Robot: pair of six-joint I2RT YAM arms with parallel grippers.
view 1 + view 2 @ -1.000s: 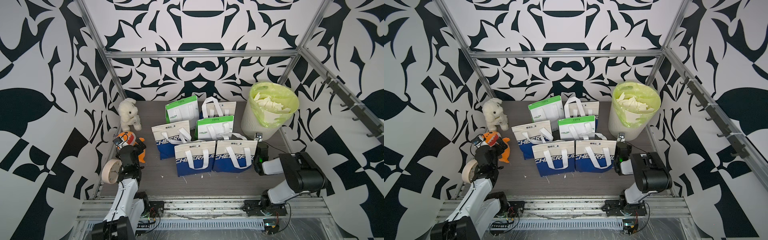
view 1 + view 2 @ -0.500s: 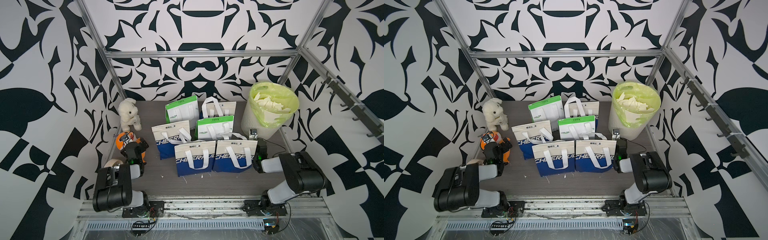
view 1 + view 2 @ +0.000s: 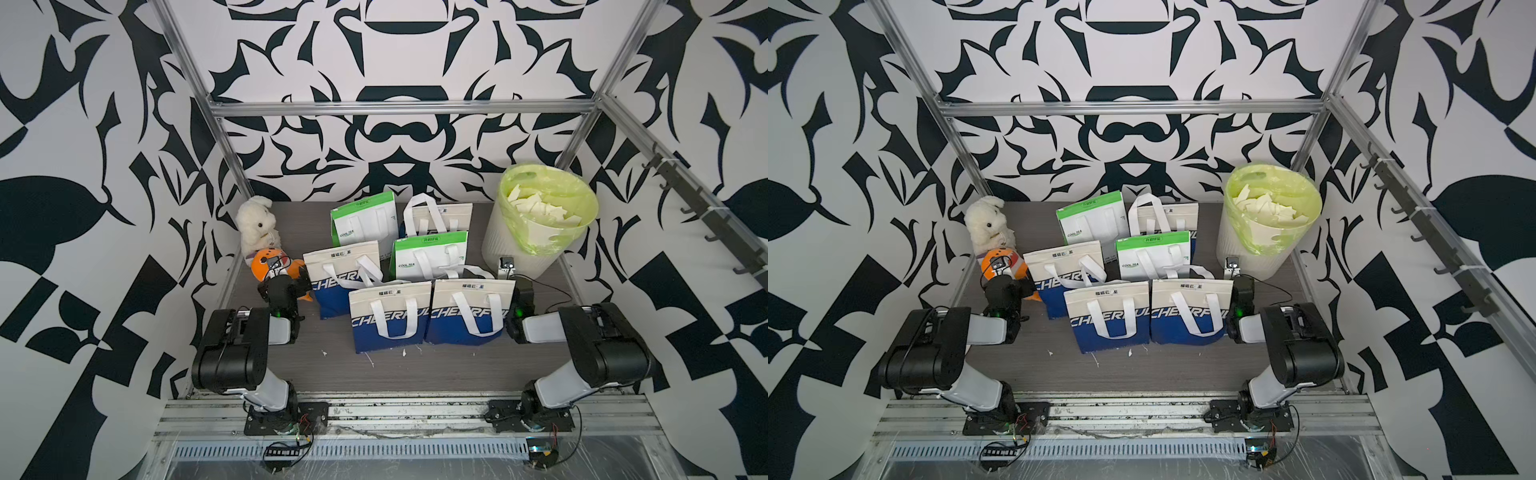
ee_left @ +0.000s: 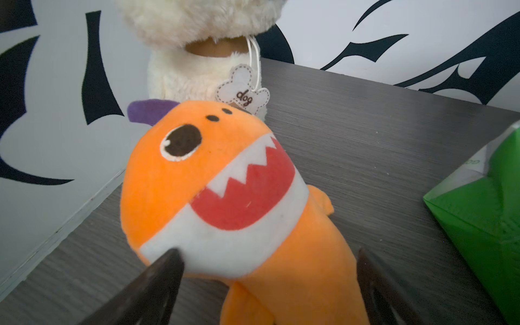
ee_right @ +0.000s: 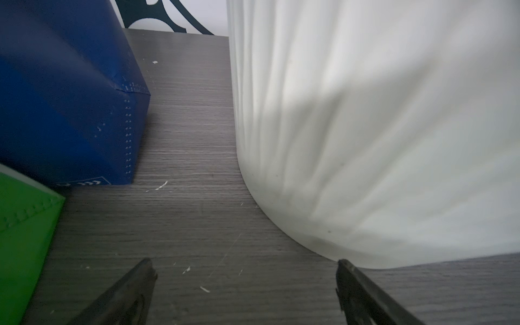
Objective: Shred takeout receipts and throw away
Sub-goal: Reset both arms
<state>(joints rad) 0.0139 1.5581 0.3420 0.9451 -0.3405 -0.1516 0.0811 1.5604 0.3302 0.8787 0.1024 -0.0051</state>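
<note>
Leftmost, a white plush dog (image 3: 255, 224) was seen against the wall, with an orange shark plush (image 3: 266, 266) just before it. The left gripper (image 4: 268, 254) was held wide open at the shark, fingers spread to either side of the plush body, nothing clamped. Centrally, takeout bags (image 3: 390, 316) were stood in rows on the table (image 3: 415, 374). The right gripper (image 5: 246, 267) was likewise spread fully and empty, low over bare table beside the white bin (image 3: 511, 249). Torn takeout receipts (image 3: 540, 210) were piled inside that green-lined bin, at far right.
</note>
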